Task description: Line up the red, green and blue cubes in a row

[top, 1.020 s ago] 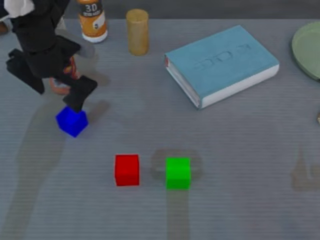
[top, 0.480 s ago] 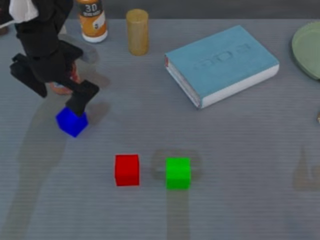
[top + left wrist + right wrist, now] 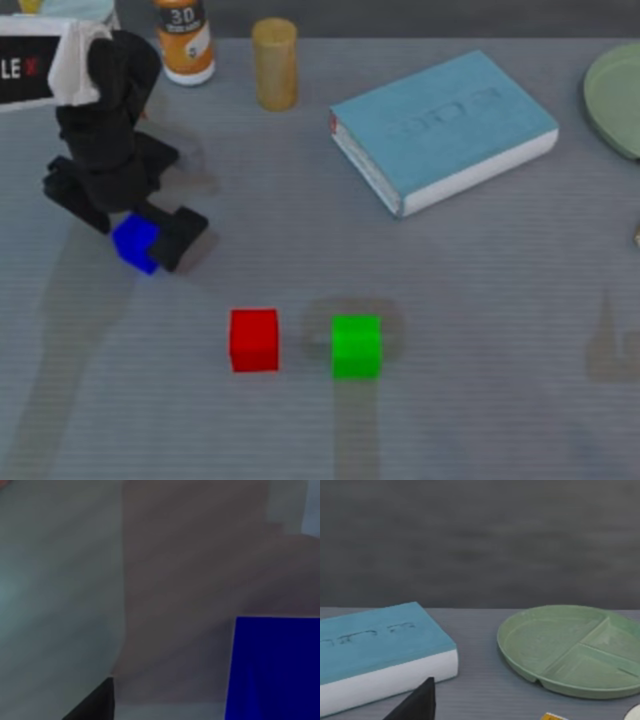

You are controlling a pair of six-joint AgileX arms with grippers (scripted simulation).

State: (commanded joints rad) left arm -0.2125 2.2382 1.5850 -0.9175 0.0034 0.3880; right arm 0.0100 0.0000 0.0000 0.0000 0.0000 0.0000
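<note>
The blue cube [image 3: 135,243] sits at the left of the top view between the spread fingers of my left gripper [image 3: 133,228], which straddles it but does not look closed on it yet. The red cube [image 3: 254,340] and green cube [image 3: 356,346] already lie side by side low in the centre, so only the blue one is left to bring into line. My right arm is out of the top view, its wrist camera facing the light-blue book [image 3: 375,645] and green divided plate [image 3: 575,650], and I cannot tell how its fingers stand.

Grey ribbed table [image 3: 480,300] w/ soft shadows, dark grey wall [image 3: 480,540] behind.
</note>
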